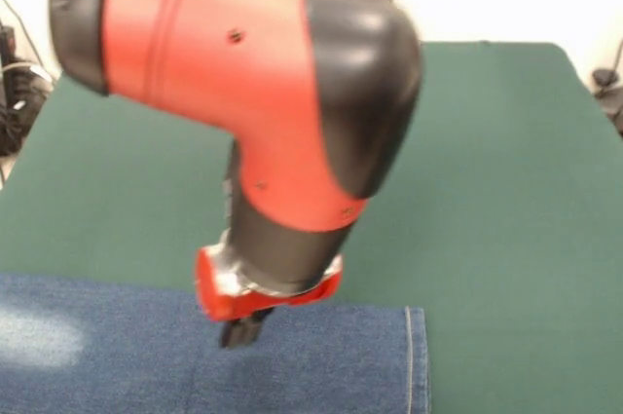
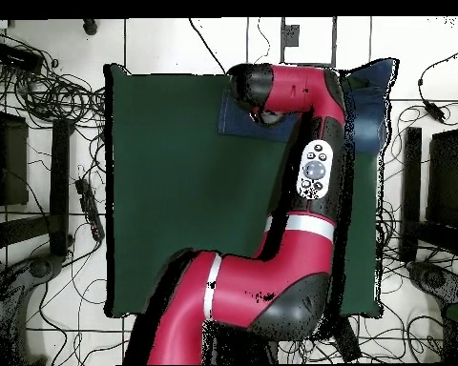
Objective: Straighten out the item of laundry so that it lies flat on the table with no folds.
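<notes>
The blue denim jeans lie along the near edge of the green table in the front view. They show a pale patch at the left and a stitched hem at the right. My gripper points down onto the denim near its upper edge, under the red wrist. It holds no cloth. In the overhead view the jeans lie at the top edge of the table. The arm hides their middle, and more denim shows to the arm's right. The gripper itself is hidden there.
The big red and black arm fills the front view's middle and hides the table behind it. Cables and dark equipment lie on the floor round the table. Bare green cloth lies right of the jeans.
</notes>
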You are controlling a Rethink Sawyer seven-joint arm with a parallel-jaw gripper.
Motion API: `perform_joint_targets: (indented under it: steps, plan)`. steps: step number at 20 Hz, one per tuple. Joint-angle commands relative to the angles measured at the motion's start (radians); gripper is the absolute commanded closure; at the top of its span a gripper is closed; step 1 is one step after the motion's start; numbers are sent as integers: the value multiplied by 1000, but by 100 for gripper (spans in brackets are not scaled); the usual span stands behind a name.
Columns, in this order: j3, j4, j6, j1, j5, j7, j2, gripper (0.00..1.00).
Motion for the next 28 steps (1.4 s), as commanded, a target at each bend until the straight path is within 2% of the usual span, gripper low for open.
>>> perform_joint_targets:
  steps: [1, 3, 9, 10, 23, 28]
  plan:
    - [-17, -146, 75, -37, 3, 261, 133, 100]
    - [-5, -157, 71, -52, 22, 254, 145, 100]
    - [-61, -240, 224, -66, 49, 244, 199, 100]
    - [-68, -250, 241, -67, 54, 240, 205, 0]
    - [-114, -276, 224, -65, 104, 218, 229, 0]
    - [-48, -248, 192, -94, 218, 165, 218, 0]
